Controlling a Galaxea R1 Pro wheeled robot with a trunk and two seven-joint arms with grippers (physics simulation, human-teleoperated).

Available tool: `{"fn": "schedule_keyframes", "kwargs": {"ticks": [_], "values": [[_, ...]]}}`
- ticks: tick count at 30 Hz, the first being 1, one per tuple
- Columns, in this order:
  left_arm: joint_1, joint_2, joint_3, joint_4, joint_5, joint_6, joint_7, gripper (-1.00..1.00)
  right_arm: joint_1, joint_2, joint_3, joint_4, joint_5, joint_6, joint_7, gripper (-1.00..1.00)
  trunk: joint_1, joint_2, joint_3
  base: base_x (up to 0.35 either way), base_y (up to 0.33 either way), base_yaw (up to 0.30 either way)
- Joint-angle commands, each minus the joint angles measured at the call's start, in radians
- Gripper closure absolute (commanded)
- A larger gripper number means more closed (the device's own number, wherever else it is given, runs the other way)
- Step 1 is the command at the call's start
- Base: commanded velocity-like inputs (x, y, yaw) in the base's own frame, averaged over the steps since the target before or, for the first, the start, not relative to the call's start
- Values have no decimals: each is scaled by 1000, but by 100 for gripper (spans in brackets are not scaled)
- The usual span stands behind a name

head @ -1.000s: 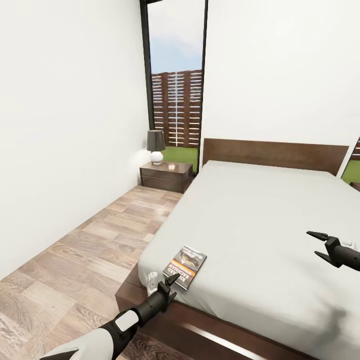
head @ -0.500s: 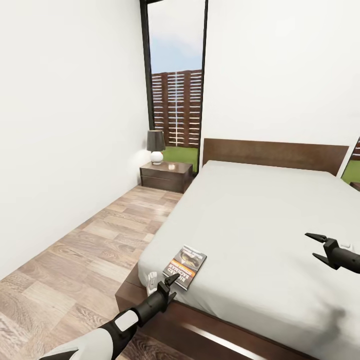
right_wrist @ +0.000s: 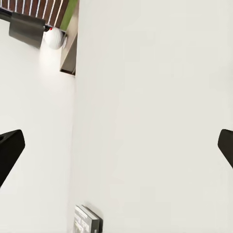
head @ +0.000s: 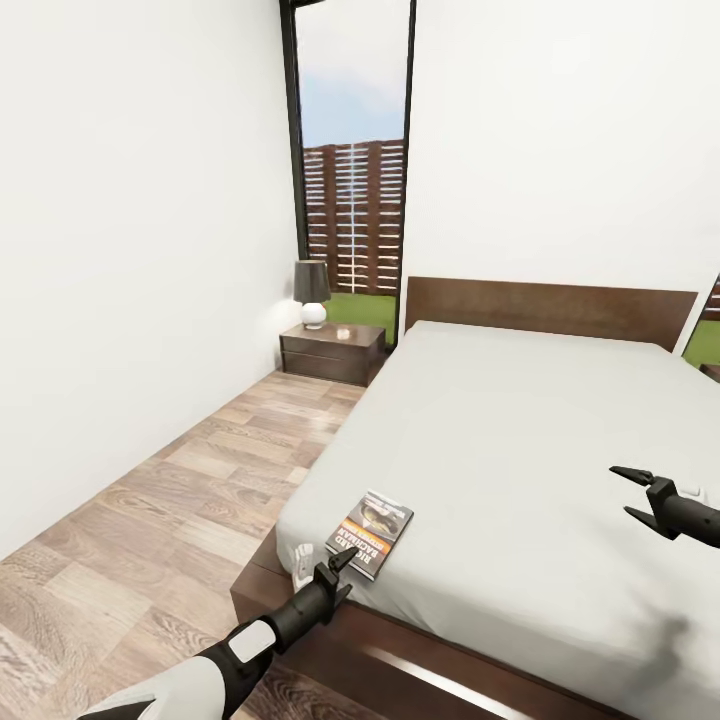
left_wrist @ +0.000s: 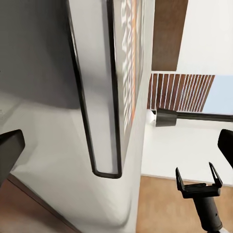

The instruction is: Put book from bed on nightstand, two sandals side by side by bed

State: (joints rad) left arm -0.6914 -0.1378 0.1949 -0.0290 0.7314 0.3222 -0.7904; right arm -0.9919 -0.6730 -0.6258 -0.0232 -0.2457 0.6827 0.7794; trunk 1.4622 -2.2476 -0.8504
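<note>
We see the book (head: 370,535) lying flat at the near corner of the bed (head: 520,440); our left gripper (head: 335,565) hangs at its edge, fingers spread; right gripper (head: 632,493) hovers over the mattress, fingers apart.

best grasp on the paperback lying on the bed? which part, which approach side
Probably the near short edge of the thin dark-cover paperback with the orange band. It lies flat at the near-left corner of the light-grey mattress, too thin for a top pinch. The open left gripper is level with that edge; slide one finger under and close.
</note>
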Motion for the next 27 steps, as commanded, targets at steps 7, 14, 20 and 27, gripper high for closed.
{"fn": "schedule_keyframes", "kwargs": {"ticks": [7, 14, 20, 27], "values": [[0, 1, 11, 0, -1, 9, -2, -100, -1, 0, 6, 0, -10, 6, 0, -100, 0, 0, -1, 0, 0, -1], [0, 1, 12, 0, -1, 9, -3, -100, -1, 0, 7, 0, -10, 6, 0, -100, 0, 0, -1, 0, 0, -46], [0, 2, 13, 0, -1, 9, -3, -100, -1, 0, 7, 0, -10, 6, 0, -100, 0, 0, -1, 0, 0, -80], [0, 3, 14, 0, -1, 9, -3, -100, -1, 0, 6, 0, -10, 6, 0, -100, 0, 0, -1, 0, 0, -44]]}}
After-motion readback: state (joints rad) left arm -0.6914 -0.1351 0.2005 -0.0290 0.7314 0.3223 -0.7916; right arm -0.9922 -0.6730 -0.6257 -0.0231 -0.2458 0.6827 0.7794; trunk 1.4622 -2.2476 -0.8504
